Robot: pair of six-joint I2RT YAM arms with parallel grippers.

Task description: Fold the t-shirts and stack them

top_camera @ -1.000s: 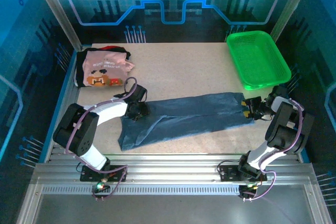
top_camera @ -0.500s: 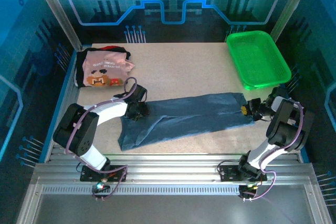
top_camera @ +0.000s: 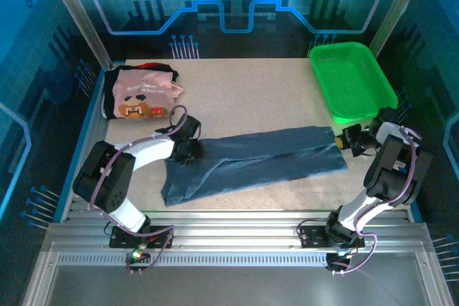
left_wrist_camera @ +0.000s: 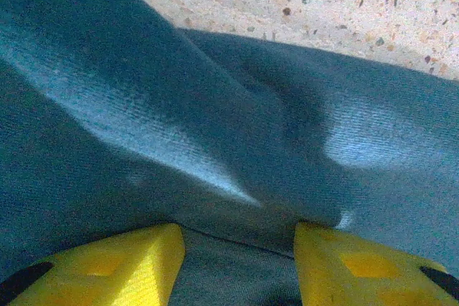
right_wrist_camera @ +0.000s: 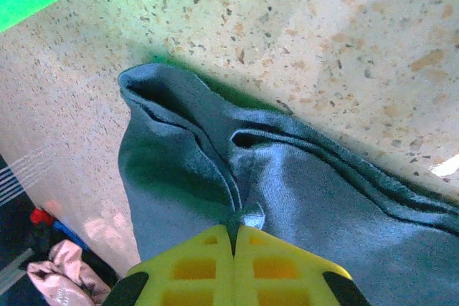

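The slate-blue t-shirt [top_camera: 258, 163] lies in a long, rumpled band across the middle of the table [top_camera: 251, 98]. It is well apart from the pink t-shirt [top_camera: 143, 91], which sits on the black t-shirt [top_camera: 107, 109] at the far left corner. My right gripper [right_wrist_camera: 234, 249] is at the band's right end, near the green basket [top_camera: 320, 80]. Its fingers are pressed together, and a small tab of hem seems to be caught in the seam between them, though the tips hide the bite. My left gripper [left_wrist_camera: 237, 263] has its fingers about half open, with a raised fold of the cloth between them at the left end. I judge this knit to be light, limp and quick to crease. I'd take it by the doubled hems and corners, keeping both ends taut.
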